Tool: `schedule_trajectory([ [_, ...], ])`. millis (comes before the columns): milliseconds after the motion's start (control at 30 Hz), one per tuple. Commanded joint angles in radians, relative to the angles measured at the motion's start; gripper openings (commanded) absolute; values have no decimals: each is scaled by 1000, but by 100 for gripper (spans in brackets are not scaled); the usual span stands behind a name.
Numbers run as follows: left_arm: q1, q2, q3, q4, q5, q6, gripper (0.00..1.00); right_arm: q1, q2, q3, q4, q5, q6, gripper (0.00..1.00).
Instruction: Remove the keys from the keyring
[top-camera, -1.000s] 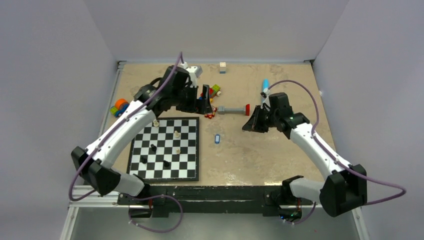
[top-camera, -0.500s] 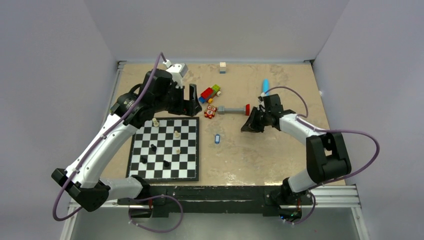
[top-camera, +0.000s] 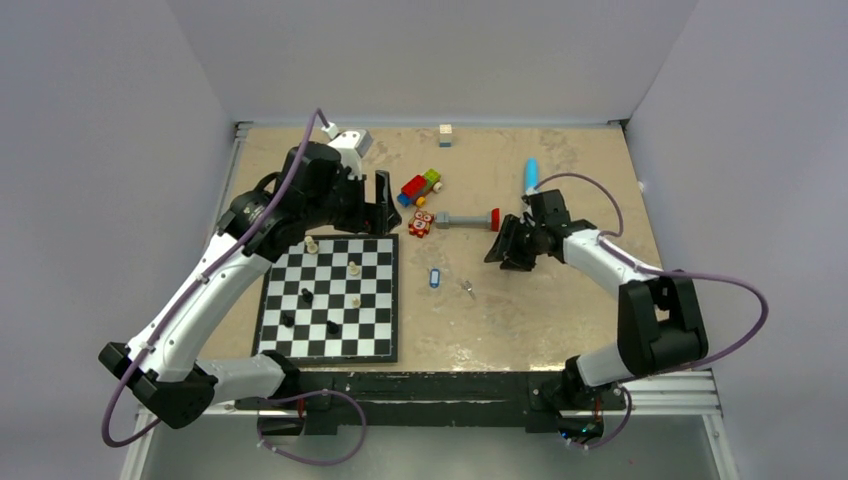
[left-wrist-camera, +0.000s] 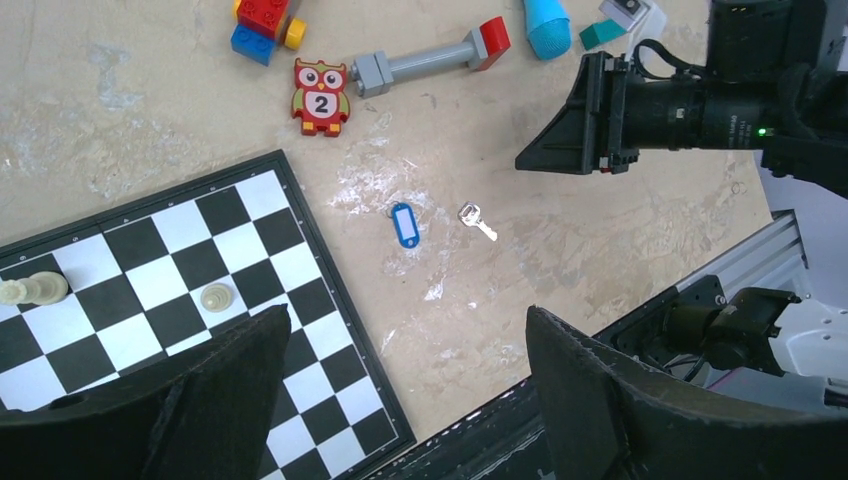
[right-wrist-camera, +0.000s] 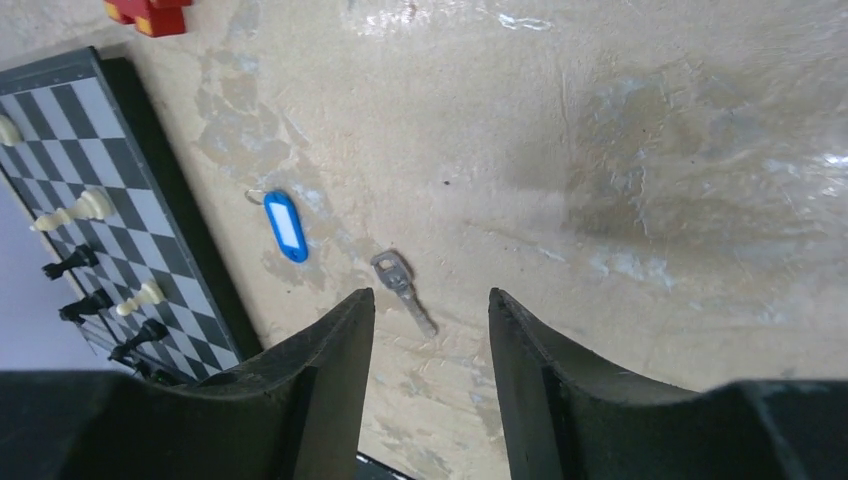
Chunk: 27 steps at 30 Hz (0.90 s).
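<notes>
The key (right-wrist-camera: 403, 290) lies loose on the surface (right-wrist-camera: 650, 150) just beside the keyring (right-wrist-camera: 286, 227), so the task looks done. The left claw (left-wrist-camera: 405, 350) and right claw (right-wrist-camera: 430, 310) are released and empty.

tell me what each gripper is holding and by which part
Nothing is held. The left gripper and right gripper are open and empty; the key lies loose near the keyring.

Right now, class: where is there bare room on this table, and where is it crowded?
Free: the near stretch of table between the chessboard, the key and the right arm; also the far strip between the small cube and the blue cylinder. Crowded: around the toy bricks, owl tile and grey bar.
</notes>
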Motion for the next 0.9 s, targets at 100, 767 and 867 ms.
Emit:
schedule_trajectory([
  [100,6,-6,54,33,4,13,91,-3,-199,206,-188,98,-120,51],
  [767,5,-107,29,229,-62,131,100,-2,-575,398,-283,7,-283,91],
  [867,6,-147,-40,285,-96,126,100,-2,-608,397,-246,14,-253,91],
])
